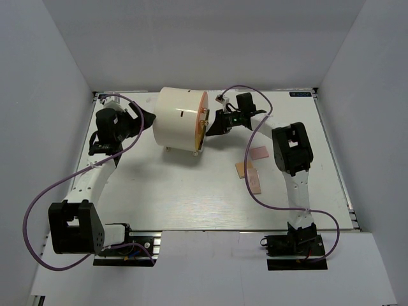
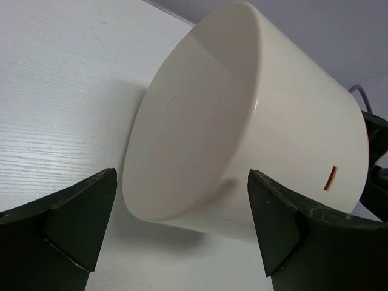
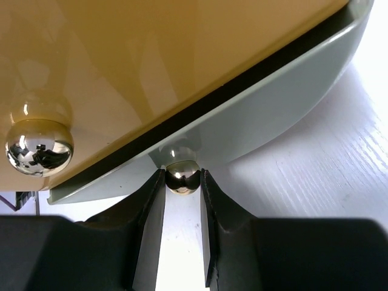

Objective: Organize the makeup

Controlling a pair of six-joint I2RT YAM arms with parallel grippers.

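A large cream cylinder [image 1: 178,119] lies on its side at the back of the table, its orange front [image 3: 151,60] facing right. My right gripper [image 1: 209,125] is shut on the lower gold knob [image 3: 182,176], one finger on each side, under a pale panel [image 3: 254,121] with a dark gap above it. A second gold knob [image 3: 38,145] sits higher on the orange front. The left gripper [image 2: 182,176] stands wide open just behind the cylinder's closed cream end [image 2: 194,133], holding nothing. Of the makeup, a pink square [image 1: 259,153] and two beige pieces [image 1: 244,169] [image 1: 254,183] lie on the table.
The makeup pieces lie right of centre, between the cylinder and the right arm's upright link [image 1: 292,150]. White walls close in the table [image 1: 159,191] at the back and both sides. A purple cable [image 1: 255,191] loops over the table near the makeup.
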